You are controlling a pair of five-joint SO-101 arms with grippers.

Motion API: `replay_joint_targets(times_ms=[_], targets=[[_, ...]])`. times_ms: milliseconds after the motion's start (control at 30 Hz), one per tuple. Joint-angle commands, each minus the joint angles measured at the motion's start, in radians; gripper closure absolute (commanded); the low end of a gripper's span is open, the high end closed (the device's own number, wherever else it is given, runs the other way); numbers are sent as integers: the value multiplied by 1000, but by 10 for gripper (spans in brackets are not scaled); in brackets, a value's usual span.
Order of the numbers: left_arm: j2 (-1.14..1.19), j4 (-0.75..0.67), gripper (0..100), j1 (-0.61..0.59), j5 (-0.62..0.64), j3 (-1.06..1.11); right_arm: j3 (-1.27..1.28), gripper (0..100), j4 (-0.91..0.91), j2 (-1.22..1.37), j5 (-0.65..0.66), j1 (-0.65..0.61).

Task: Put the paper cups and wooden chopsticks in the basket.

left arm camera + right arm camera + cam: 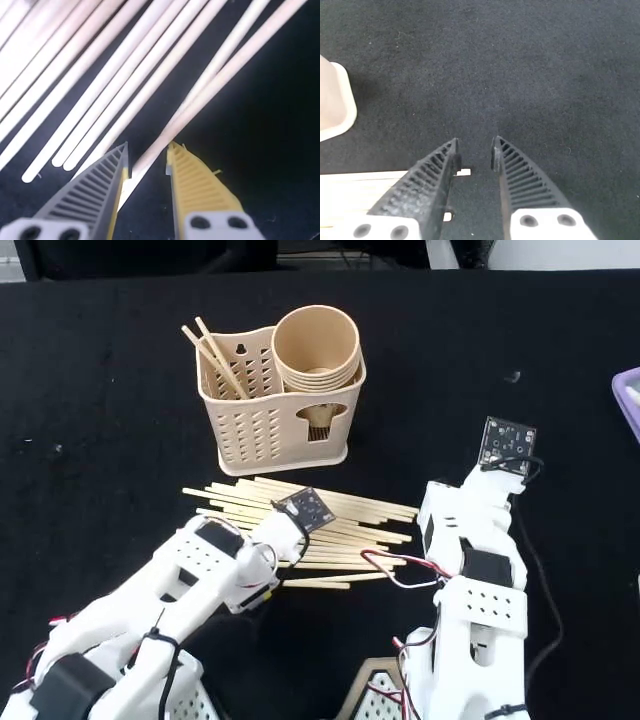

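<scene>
A beige slotted basket (262, 425) stands at the back of the black table. Stacked paper cups (316, 343) fill one of its compartments and two wooden chopsticks (215, 357) lean in the other. A pile of loose chopsticks (350, 525) lies in front of it. My left gripper (147, 146) is low over the pile's near side, open by a narrow gap, with the ends of two crossing chopsticks lying between its fingers. My right gripper (474, 142) hovers open over bare cloth just past the pile's right ends (350, 182), holding nothing.
The left arm (200, 575) comes in from the lower left and the right arm (470, 550) from the lower right. A purple object (628, 395) pokes in at the right edge. A corner of the basket (337, 102) appears in the right wrist view.
</scene>
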Motion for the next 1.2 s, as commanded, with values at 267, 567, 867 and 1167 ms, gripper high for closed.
replay_joint_targets(times_ms=[267, 567, 867, 1167], targets=[[-11, -46, 959, -2, 9, 54, -4, 889, -17, -7, -2, 11], [-12, 253, 970, 4, -60, -68, -2, 889, -17, -2, -2, 9], [-12, 500, 970, -4, -281, -179, -2, 889, -17, -2, -2, 9], [-12, 333, 970, 4, -170, -108, -2, 889, -17, -2, -2, 12]])
